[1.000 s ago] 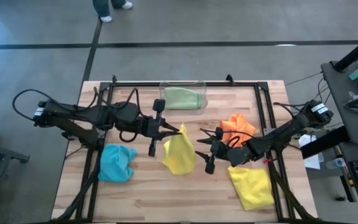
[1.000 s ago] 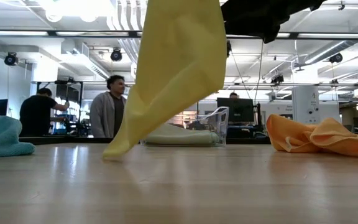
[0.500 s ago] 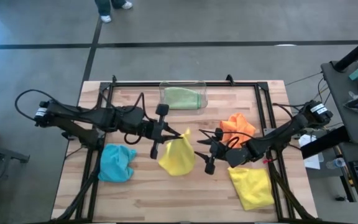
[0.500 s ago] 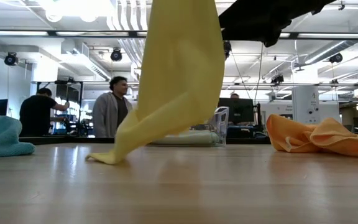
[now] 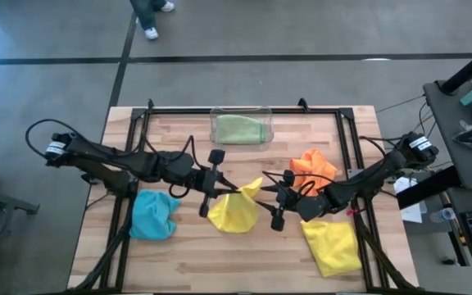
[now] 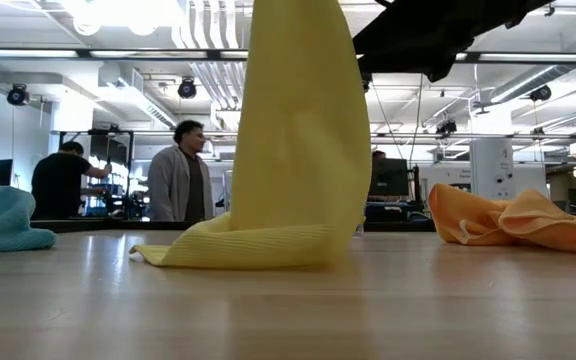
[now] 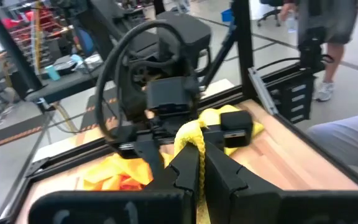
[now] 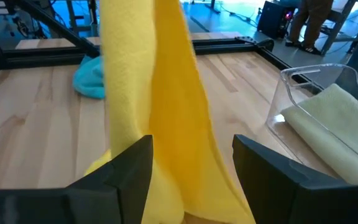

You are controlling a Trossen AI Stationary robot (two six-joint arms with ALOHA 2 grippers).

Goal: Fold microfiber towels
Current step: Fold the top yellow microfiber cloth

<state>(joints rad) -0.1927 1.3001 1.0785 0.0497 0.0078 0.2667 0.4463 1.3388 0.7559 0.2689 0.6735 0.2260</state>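
Item: yellow towel, mid-table, soft, limp, light, I judge corners the best hold; my left gripper clamped on its top corner, right gripper spread apart at its 3 o'clock.

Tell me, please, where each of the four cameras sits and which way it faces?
High: overhead, straight down on table, both arms.
Low: table height, level toward room; hanging yellow towel, arm above.
Left wrist: past left pincer shut on that towel, toward the right arm.
Right wrist: past open right pincer, towel between.
All share the yellow towel.
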